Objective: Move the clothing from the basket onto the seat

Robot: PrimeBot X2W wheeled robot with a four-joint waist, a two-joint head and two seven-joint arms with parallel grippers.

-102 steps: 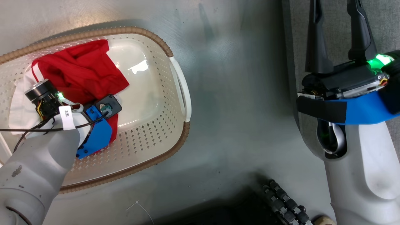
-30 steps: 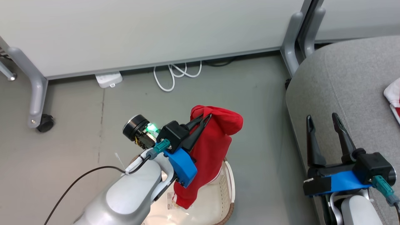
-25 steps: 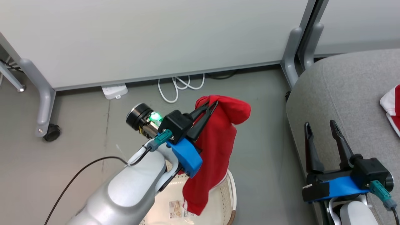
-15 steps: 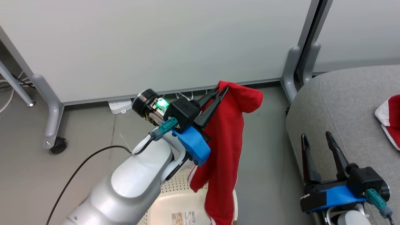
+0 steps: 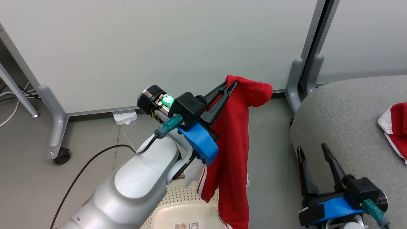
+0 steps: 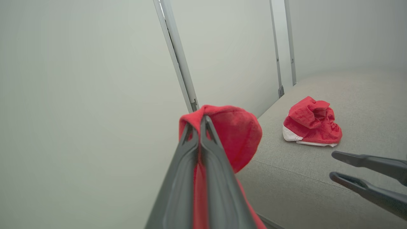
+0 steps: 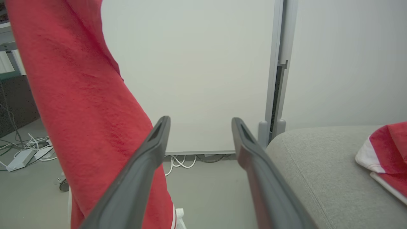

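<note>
Clothing (image 5: 235,143), a red garment with white stripes, hangs from the left pincer (image 5: 231,86), which is clamped tight on its top fold, above the basket (image 5: 178,197). The right pincer (image 5: 311,148) is spread wide and empty at the edge of the seat (image 5: 343,105), where another red-and-white piece (image 5: 396,127) lies.

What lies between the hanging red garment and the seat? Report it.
Bare grey floor, as the head view shows. The garment hangs from the left tool, clear of the seat; a grey partition foot stands farther back.
</note>
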